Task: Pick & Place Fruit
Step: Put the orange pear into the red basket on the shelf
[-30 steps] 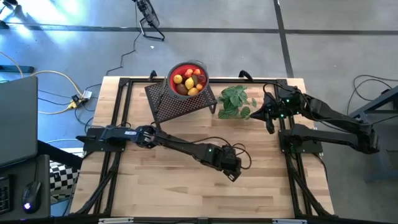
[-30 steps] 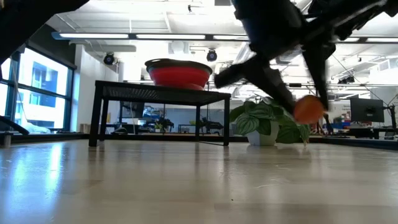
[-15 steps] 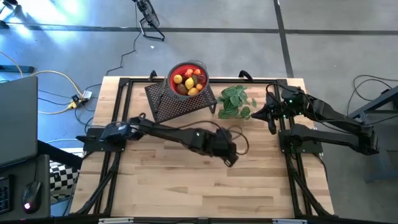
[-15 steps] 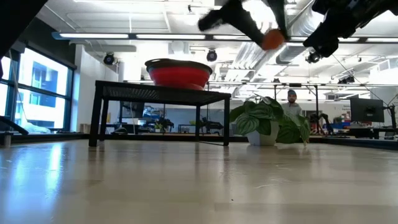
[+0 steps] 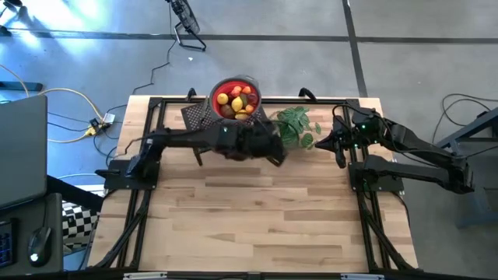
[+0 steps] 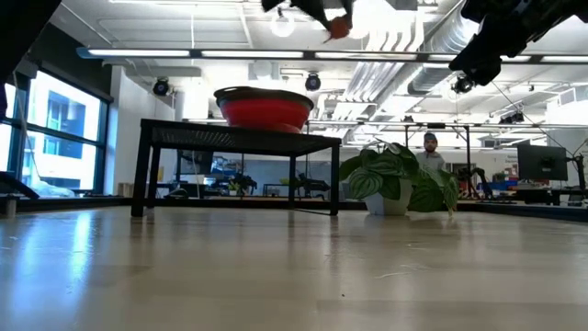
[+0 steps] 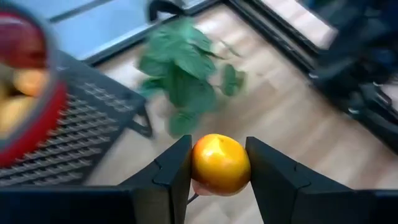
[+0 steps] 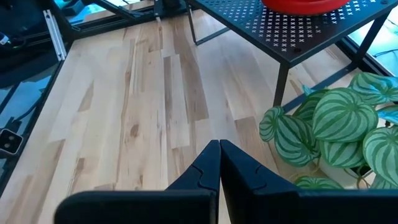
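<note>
My left gripper (image 5: 274, 154) hangs high above the table, next to the black perforated stand (image 5: 204, 126), and is shut on a small orange-yellow fruit (image 7: 221, 165). In the low view the fruit (image 6: 340, 26) shows above the level of the red bowl (image 6: 264, 108). That bowl (image 5: 235, 99) stands on the stand and holds several yellow, orange and red fruit. My right gripper (image 8: 219, 149) waits shut and empty at the table's right side, beside the green plant (image 5: 298, 126). My left gripper pinches the fruit between its two fingers, one finger on each of two opposite sides (image 7: 198, 163). The fingers (image 7: 173, 174) come slanting down toward the table's right side. The fruit is lifted clear of the table and touches nothing else.
The leafy plant (image 7: 186, 74) stands just right of the stand, close to my left gripper. Black frame rails (image 5: 148, 148) run along the table's left, right and far sides. Bare wood (image 5: 257, 225) fills the near half. A person (image 6: 430, 142) shows far off in the room.
My left gripper has risen steeply from near the tabletop and gone toward the far edge, toward the stand and bowl, tipping less steeply down. It has kept its hold, and the orange fruit has gone up with it, from low over the table to above the bowl's rim.
</note>
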You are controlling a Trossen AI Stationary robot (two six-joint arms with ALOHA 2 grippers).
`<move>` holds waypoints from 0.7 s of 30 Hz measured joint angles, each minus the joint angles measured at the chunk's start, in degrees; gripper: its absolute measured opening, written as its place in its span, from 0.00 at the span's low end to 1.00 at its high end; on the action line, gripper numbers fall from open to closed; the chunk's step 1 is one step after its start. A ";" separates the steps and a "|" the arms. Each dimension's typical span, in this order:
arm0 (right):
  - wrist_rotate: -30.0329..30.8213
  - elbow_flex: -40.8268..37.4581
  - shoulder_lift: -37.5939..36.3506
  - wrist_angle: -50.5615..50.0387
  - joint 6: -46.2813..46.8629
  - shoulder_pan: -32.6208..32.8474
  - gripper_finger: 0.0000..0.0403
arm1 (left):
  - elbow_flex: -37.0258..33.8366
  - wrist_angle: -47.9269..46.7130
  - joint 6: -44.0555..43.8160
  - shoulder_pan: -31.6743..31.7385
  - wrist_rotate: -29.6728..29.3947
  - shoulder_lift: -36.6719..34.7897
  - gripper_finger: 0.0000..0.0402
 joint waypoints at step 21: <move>0.20 0.00 0.00 -0.14 0.28 0.01 0.01 | -0.10 -22.29 -1.30 15.60 -2.24 -2.34 0.34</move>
